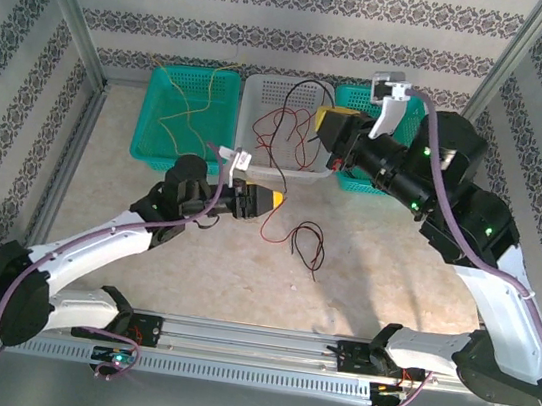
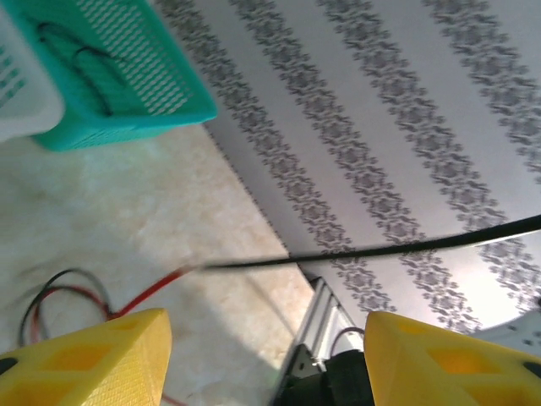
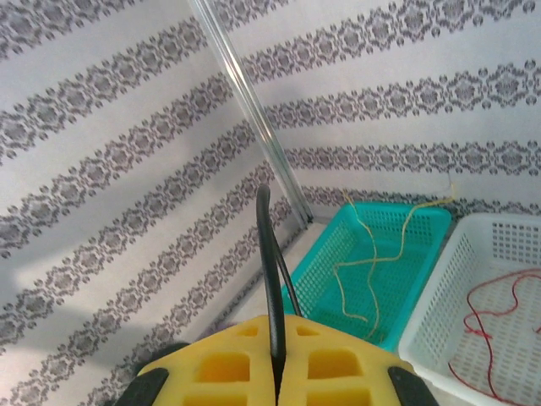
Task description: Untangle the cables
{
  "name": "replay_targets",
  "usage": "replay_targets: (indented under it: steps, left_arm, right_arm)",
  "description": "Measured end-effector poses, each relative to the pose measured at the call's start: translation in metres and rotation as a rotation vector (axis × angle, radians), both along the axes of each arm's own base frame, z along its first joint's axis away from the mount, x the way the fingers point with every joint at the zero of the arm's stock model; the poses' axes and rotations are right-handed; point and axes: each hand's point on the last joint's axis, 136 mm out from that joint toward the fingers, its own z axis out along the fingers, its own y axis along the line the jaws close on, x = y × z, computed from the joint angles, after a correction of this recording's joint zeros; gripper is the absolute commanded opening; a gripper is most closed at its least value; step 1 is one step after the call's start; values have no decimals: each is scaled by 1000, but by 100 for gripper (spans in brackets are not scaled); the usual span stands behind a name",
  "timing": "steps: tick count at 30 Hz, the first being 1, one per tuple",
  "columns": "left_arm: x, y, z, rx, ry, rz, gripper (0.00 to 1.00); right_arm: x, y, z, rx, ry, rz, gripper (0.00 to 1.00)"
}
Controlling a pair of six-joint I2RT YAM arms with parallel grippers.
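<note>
I'm looking down on the desk (image 1: 381,279). At its 12 o'clock edge the left teal basket (image 1: 149,120) holds yellow cables (image 1: 189,101), and the white basket (image 1: 278,80) beside it holds red cables (image 1: 271,127).

My right gripper (image 3: 275,338) hangs over the white basket's 3 o'clock end, pinched tight on a black cable (image 3: 269,254). My left gripper (image 2: 266,338) sits near the desk's centre with its fingers spread wide and nothing between them. The black cable crosses in front of them untouched.

A red-and-black tangle (image 1: 303,240) lies loose on the desk at 5 o'clock from that gripper.

My worry is that nothing pins the tangle down. If I raise the right arm, the black cable may drag the red one up with it and tighten the knot instead of freeing it. It could also hook the white basket's rim and pull out the red cables already sorted there. And because the black cable is so thin, I judge it could slip out of the pinch under a hard pull.
</note>
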Motion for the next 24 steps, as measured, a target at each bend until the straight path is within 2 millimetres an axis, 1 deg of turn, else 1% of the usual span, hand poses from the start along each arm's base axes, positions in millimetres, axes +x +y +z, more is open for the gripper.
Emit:
replay_targets:
  steps: [3,5,12,15,21,22,23,24]
  left_arm:
    - [3,5,-31,27,51,43,72]
    - [5,6,-44,43,76,57,73]
    - [18,-4,-63,54,96,59,74]
    - [20,-15,-63,30,102,26,77]
    - [12,-36,-55,-46,96,-65,77]
    - [10,-38,-53,-57,93,-78,74]
    - [9,-39,-51,-65,93,-85,69]
    - [8,-40,-49,-73,92,-88,60]
  right_arm:
    - [-4,-4,14,30,-30,-1,0]
    - [-5,-6,19,39,-42,-4,0]
    - [-7,-10,24,51,-53,-8,0]
    - [-8,-11,26,57,-59,-9,0]
    - [-9,-12,27,58,-60,-10,0]
    - [-8,-12,27,59,-60,-13,0]
    - [-8,-13,27,59,-60,-15,0]
    - [-7,-14,27,58,-61,-19,0]
